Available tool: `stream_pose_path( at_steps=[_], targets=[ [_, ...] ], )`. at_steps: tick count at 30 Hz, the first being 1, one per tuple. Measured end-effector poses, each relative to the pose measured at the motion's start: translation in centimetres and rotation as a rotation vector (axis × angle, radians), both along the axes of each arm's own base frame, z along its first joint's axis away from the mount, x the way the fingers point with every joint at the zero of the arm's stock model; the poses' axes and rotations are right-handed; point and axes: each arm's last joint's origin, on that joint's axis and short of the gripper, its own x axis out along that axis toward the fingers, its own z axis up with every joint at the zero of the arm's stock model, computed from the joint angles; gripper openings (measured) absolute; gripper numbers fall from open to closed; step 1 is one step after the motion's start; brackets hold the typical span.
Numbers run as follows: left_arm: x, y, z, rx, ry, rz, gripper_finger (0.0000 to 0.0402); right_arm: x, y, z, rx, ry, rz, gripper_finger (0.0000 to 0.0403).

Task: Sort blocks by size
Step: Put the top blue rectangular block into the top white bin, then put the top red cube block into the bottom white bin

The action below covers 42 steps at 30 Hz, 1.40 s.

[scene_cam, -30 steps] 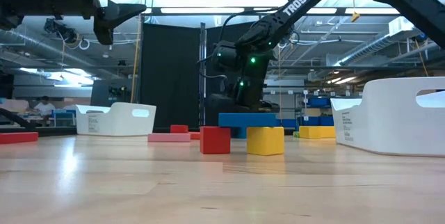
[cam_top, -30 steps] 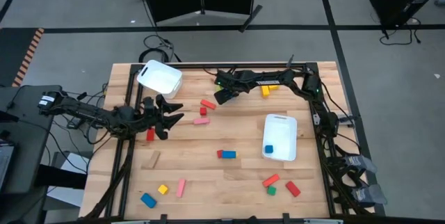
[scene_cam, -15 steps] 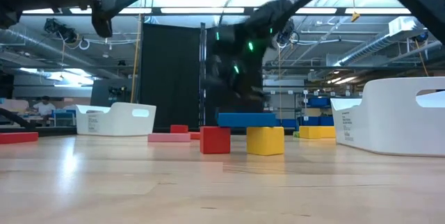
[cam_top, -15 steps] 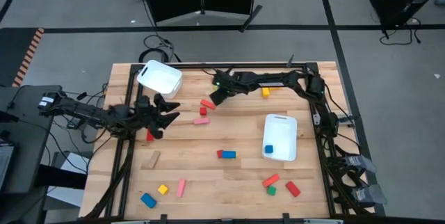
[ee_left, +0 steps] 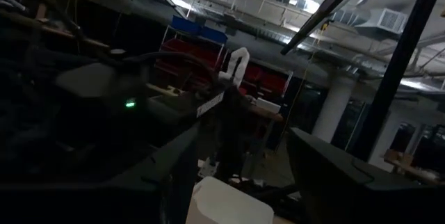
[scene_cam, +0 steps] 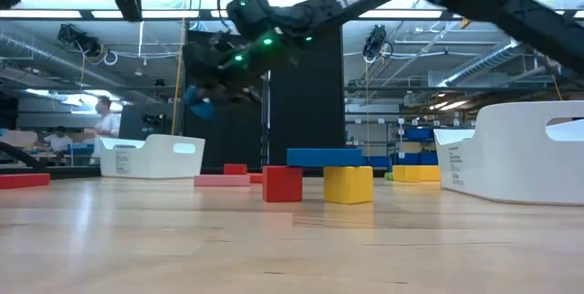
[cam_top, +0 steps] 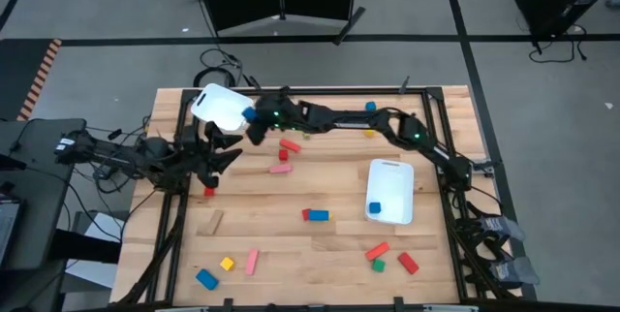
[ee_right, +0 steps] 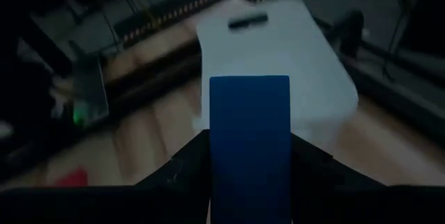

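Observation:
My right gripper [cam_top: 255,121] reaches across the far side of the table and is shut on a blue block [ee_right: 250,133], beside the white bin [cam_top: 223,107] at the far left corner. The low view shows this block [scene_cam: 199,104] well above the table. My left gripper [cam_top: 223,160] hovers open near the left edge, above a red block [cam_top: 208,191], with nothing between its fingers. Other blocks lie loose on the table: a red one [cam_top: 289,144], a pink one [cam_top: 280,168] and a red and blue pair [cam_top: 316,215]. My right gripper pinches the blue block by two opposite sides [ee_right: 217,147] between its two fingers. The block sticks out past the fingertips. The fingers come from the table's right, slanting a little downward. The block is lifted clear of the table, just before the far-left bin.
A second white bin [cam_top: 390,191] at the right holds a blue block [cam_top: 374,208]. More blocks lie along the near edge [cam_top: 227,264] and near right [cam_top: 408,263]. A person [scene_cam: 103,120] stands in the room beyond the table.
My right gripper has swung along the far edge toward the table's left and risen, tipping less steeply downward, and has carried the blue block up to the far-left bin. My left gripper has risen, still open.

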Motion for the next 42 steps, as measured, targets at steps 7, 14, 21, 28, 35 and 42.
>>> stream_pose_path(
  at_steps=[7, 14, 21, 28, 35, 42],
  targets=[
    [-0.2, 0.0, 1.2, 0.021, -0.002, 0.007, 0.0223, 2.7, -2.6, -0.7, -0.078, -0.18, -0.002, 0.0144],
    [-0.2, 0.0, 1.2, 0.024, 0.001, 0.008, 0.0223, 2.2, -6.1, -1.5, -0.047, -0.328, -0.061, 0.0183],
    [-0.2, 0.0, 1.2, 0.036, 0.003, 0.012, 0.0223, 2.4, -6.2, -2.7, 0.003, -0.331, 0.0, 0.0306],
    [-0.2, 0.1, 1.1, 0.036, 0.007, 0.019, 0.0223, 2.4, -6.1, -2.4, -0.02, -0.342, 0.084, 0.0333],
    [-0.2, 0.1, 1.1, 0.033, 0.012, 0.021, 0.0223, 1.3, -4.9, 4.1, -0.223, -0.314, 0.109, 0.027],
    [-0.1, 0.0, 0.7, 0.023, 0.046, 0.016, 0.0223, 1.4, -2.3, 5.4, -0.296, -0.229, 0.151, 0.0201]
  ],
)
